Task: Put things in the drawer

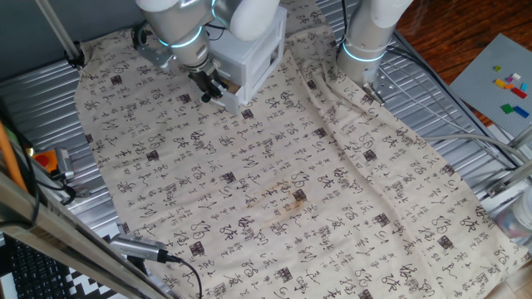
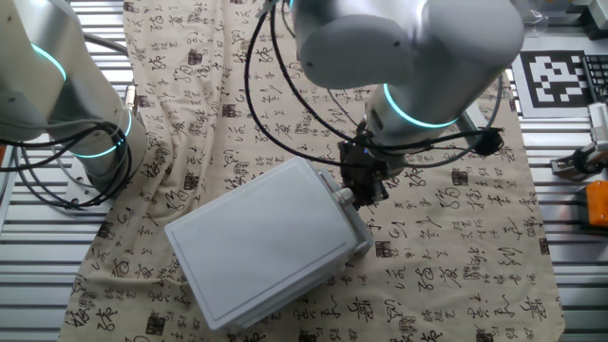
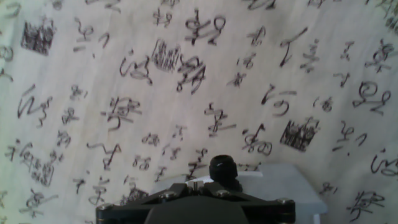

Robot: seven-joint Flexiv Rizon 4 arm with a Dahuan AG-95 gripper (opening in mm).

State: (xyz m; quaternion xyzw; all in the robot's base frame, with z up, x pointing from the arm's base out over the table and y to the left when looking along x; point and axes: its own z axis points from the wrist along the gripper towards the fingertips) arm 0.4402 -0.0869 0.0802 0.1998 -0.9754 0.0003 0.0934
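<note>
At the drawer's front edge, in one fixed view, the gripper stands just beside the low front corner of the drawer, apparently touching it; a tan patch between the two may be the wooden cube, but it is too small to confirm. The brownish stain lies well apart from the jaws, farther down the cloth covering the surface.

In the other fixed view, the drawer's long axis runs diagonally, and its near short end meets the jaws directly; a second arm stands idle well beyond the drawer's far end. Jaw spread cannot be told here.

In the hand view, the fingers show at the bottom edge of the frame; a pale slab, judged the drawer, lies immediately ahead of the jaws. No cube shows.

The cloth's calligraphic characters and seal marks are not legible; no brand appears.
</note>
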